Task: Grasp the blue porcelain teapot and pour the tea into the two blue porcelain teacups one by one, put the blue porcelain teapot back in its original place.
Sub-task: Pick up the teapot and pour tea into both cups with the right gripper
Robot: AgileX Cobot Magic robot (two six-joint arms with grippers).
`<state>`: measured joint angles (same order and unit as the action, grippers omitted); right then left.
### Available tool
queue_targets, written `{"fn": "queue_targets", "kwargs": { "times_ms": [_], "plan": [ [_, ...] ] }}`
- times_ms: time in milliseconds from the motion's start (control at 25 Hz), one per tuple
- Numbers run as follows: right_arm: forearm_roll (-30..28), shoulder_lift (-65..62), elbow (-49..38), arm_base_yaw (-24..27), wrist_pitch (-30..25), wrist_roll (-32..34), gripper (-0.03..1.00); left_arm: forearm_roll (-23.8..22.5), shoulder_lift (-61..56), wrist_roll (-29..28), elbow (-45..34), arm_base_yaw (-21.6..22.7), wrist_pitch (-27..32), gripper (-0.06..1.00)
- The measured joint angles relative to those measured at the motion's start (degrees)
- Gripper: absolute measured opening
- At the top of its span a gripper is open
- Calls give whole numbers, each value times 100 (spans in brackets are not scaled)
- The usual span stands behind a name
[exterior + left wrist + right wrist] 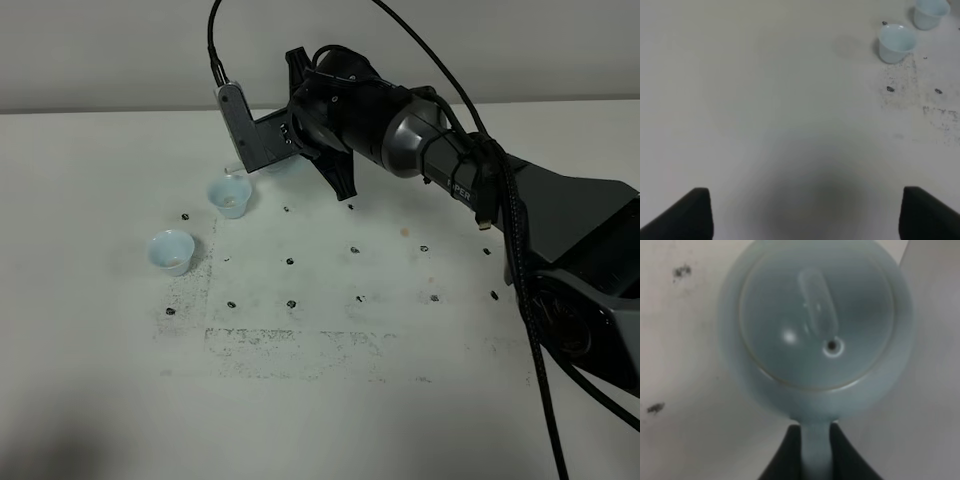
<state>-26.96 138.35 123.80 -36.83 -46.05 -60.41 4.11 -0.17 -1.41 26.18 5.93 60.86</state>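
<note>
The blue porcelain teapot (815, 325) fills the right wrist view from above, showing its lid and a small vent hole. My right gripper (815, 452) is shut on its handle. In the high view the right gripper (300, 150) reaches across to the back left, and only a pale-blue sliver of the teapot (283, 169) shows beneath it. That sliver is just right of the farther of the two blue porcelain teacups (229, 197). The nearer teacup (171, 250) stands to its front left. My left gripper (805, 215) hangs open over bare table, far from both teacups (896, 42) (930, 12).
The white table (350, 400) carries a grid of small black marks (290, 262) and a smudged dark outline (300, 340). The right arm's black body (560, 230) and cables span the right side.
</note>
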Motion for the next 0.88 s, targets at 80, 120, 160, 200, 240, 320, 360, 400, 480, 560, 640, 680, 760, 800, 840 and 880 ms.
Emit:
{"fn": "queue_targets", "kwargs": {
  "times_ms": [80,120,160,200,240,320,360,400,480,560,640,680,760,800,840,880],
  "plan": [
    [-40,0,0,-6,0,43,4,0,0,0,0,0,0,72],
    [-74,0,0,-6,-6,50,4,0,0,0,0,0,0,72],
    [-107,0,0,-6,-12,72,4,0,0,0,0,0,0,72],
    [-150,0,0,-6,-42,93,4,0,0,0,0,0,0,72],
    [-193,0,0,-6,-76,93,4,0,0,0,0,0,0,72],
    [-297,0,0,-24,-134,144,4,0,0,8,0,0,0,72],
    [-369,0,0,-43,-164,186,4,0,0,8,0,0,0,72],
    [-434,0,0,-61,-179,228,4,0,0,8,0,0,0,72],
    [-529,0,0,-96,-178,298,4,0,0,8,0,0,0,72],
    [-599,0,0,-117,-178,353,4,0,0,8,0,0,0,72],
    [-634,0,0,-133,-178,377,4,0,0,8,0,0,0,72],
    [-639,0,0,-139,-185,390,4,0,0,8,0,0,0,72],
    [-686,0,0,-167,-195,392,4,0,0,8,0,0,0,72],
    [-694,0,0,-167,-195,401,4,0,0,8,0,0,0,72],
    [-700,0,0,-174,-195,428,4,0,0,3,0,0,0,72],
    [-698,0,0,-174,-195,435,4,0,0,3,0,0,0,72]
  ]
}}
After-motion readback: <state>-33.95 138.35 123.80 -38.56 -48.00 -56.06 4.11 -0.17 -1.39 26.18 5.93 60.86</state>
